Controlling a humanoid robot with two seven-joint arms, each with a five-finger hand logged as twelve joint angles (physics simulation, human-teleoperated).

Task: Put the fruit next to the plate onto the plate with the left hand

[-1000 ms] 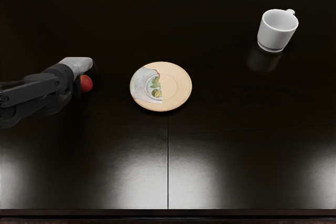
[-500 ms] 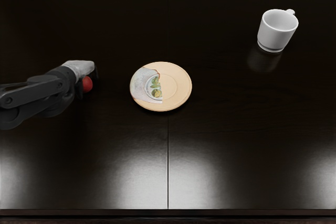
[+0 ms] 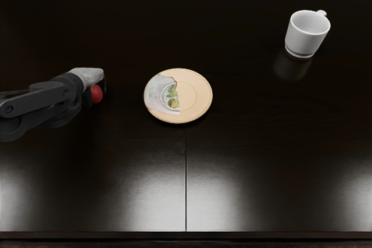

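A small red fruit (image 3: pixel 97 94) lies on the dark table, left of a tan plate (image 3: pixel 195 94) that carries a printed picture on its left half. My left hand (image 3: pixel 88 82) comes in from the left edge. Its grey back sits right over the fruit and hides the fruit's left side, so only the right part of the fruit shows. The hand is dark against the dark table, and I cannot make out its grip. A gap of bare table separates the fruit from the plate's left rim. The right arm is out of view.
A white cup (image 3: pixel 307 32) stands upright at the far right back, well away from the plate. A thin seam (image 3: pixel 186 178) runs down the table's middle toward the front edge.
The left hand is in much the same place over the fruit, covering about as much of it as a second ago. Plate and cup have not moved.
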